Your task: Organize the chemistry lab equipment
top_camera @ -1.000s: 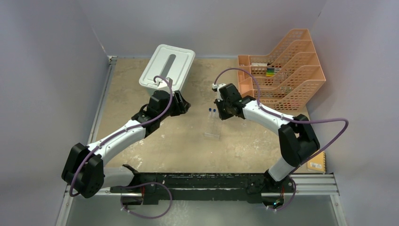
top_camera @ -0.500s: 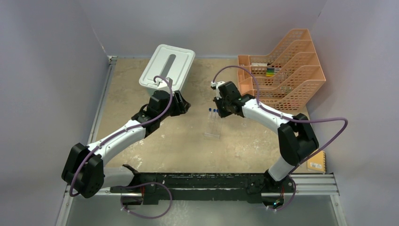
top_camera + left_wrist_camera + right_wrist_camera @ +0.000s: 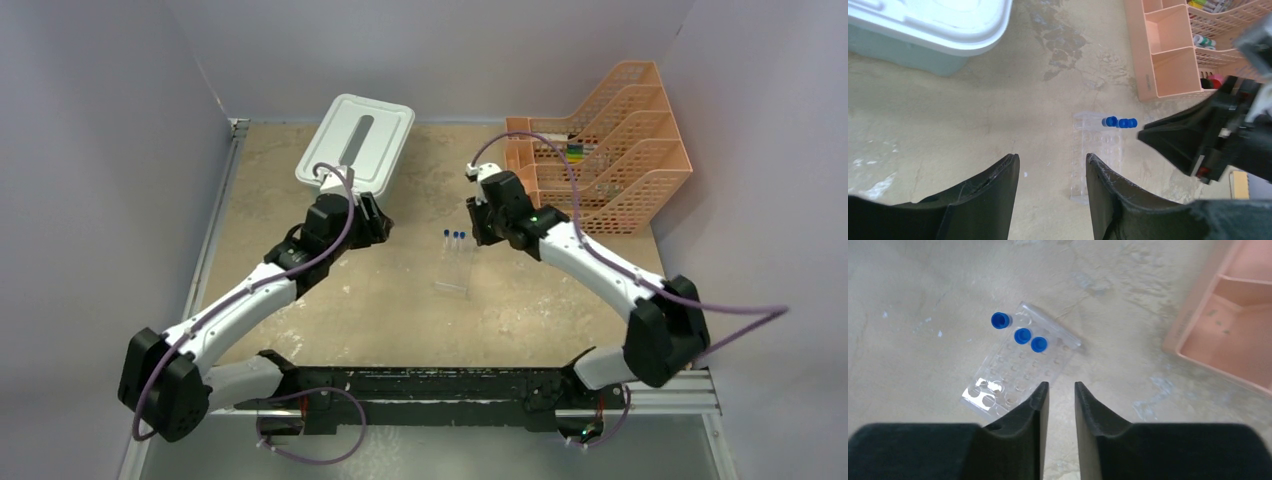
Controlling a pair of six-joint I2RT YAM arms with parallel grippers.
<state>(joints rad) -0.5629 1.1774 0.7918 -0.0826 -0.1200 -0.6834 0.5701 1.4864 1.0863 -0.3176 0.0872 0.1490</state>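
A clear rack [image 3: 452, 272] lies mid-table with three blue-capped tubes [image 3: 454, 236] standing in its far row. My right gripper [image 3: 477, 226] hovers just right of the tubes. In the right wrist view its jaws [image 3: 1061, 385] are open by a narrow gap with nothing between them, and the rack [image 3: 1018, 371] and tubes [image 3: 1021, 335] sit ahead and to the left. My left gripper [image 3: 380, 224] hangs left of the rack. It is open and empty [image 3: 1052, 157], with the rack [image 3: 1098, 150] beyond its right finger.
A white lidded bin [image 3: 358, 145] stands at the back left, behind my left arm. The orange mesh tiered tray [image 3: 600, 150] fills the back right corner, close behind my right wrist. Grey walls close in both sides.
My right gripper has opened a little and drawn back to the right of the tubes, its elbow swinging outward. A third blue cap now shows in the rack. My left arm has shifted slightly left.
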